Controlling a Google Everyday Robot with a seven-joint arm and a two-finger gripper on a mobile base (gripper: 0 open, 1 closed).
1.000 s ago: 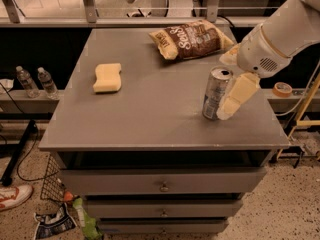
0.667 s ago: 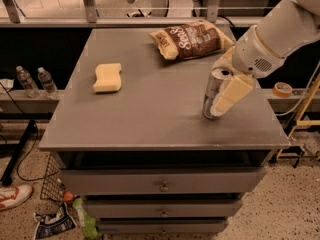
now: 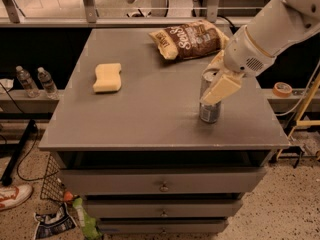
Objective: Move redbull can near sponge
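The redbull can, silver and blue, stands upright on the right part of the grey table, near its front edge. My gripper comes down from the upper right and is around the can's upper half. One cream finger lies across the can's front; the other finger is behind it. The pale yellow sponge lies flat on the left part of the table, well apart from the can.
A brown snack bag lies at the back of the table, just behind the can. Drawers sit under the tabletop. Two water bottles stand on a low ledge at left. A tape roll lies at right. A shoe is on the floor.
The gripper and the can have shifted slightly to the left together. The front finger now sits a little higher on the can.
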